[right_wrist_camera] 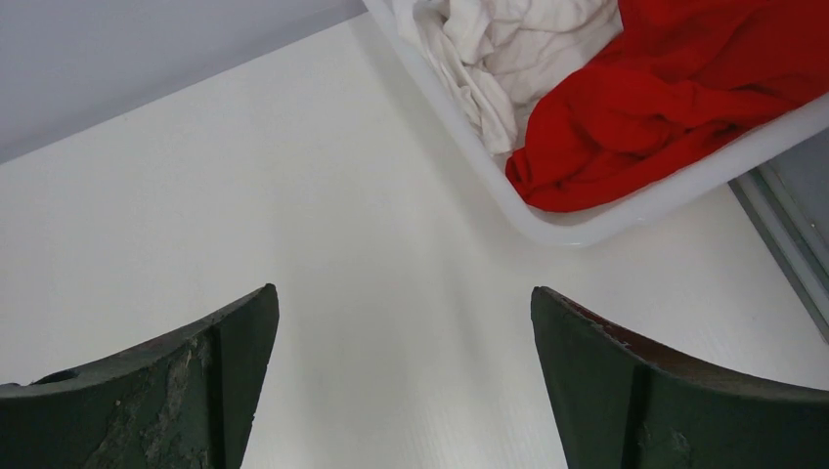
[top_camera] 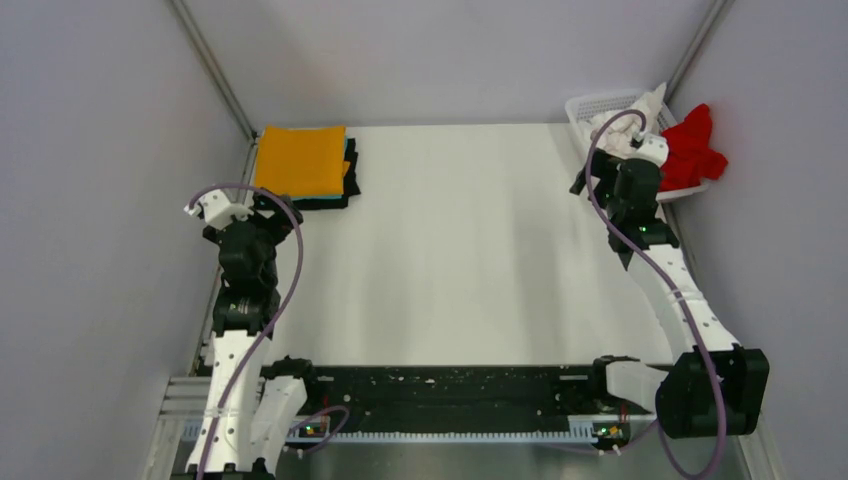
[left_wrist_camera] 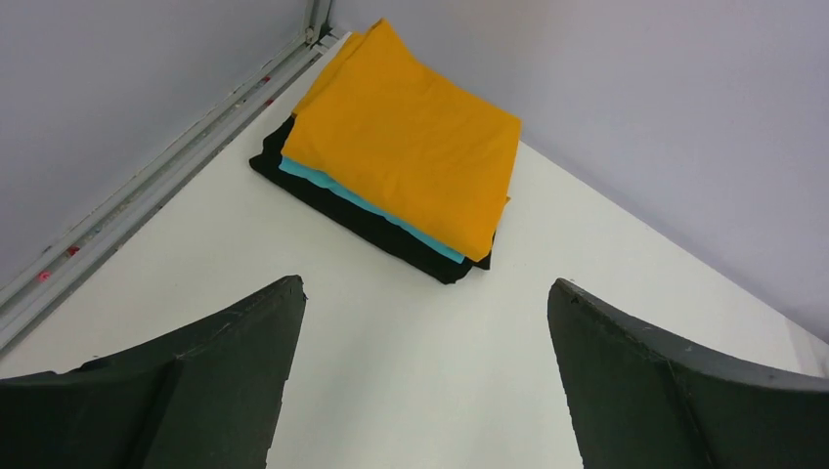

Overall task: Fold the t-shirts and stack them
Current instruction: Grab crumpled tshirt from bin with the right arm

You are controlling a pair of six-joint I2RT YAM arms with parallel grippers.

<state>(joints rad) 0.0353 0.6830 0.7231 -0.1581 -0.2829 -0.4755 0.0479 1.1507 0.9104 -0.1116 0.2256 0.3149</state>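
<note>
A folded stack lies at the table's far left corner: an orange t-shirt [top_camera: 300, 158] on top, a teal t-shirt [left_wrist_camera: 371, 205] under it and a black t-shirt [left_wrist_camera: 371, 227] at the bottom. The orange shirt also shows in the left wrist view [left_wrist_camera: 411, 147]. A crumpled red t-shirt [top_camera: 695, 145] and a crumpled white t-shirt [right_wrist_camera: 499, 39] lie in the white basket [right_wrist_camera: 587, 220] at the far right; the red one also shows in the right wrist view [right_wrist_camera: 665, 98]. My left gripper [left_wrist_camera: 425, 293] is open and empty, just short of the stack. My right gripper [right_wrist_camera: 406, 298] is open and empty, just short of the basket.
The white table top [top_camera: 460, 250] spreads between the stack and the basket. Grey walls close in the back and sides, with metal rails [left_wrist_camera: 147, 186] along the table's edges. A black strip [top_camera: 450, 385] runs along the near edge between the arm bases.
</note>
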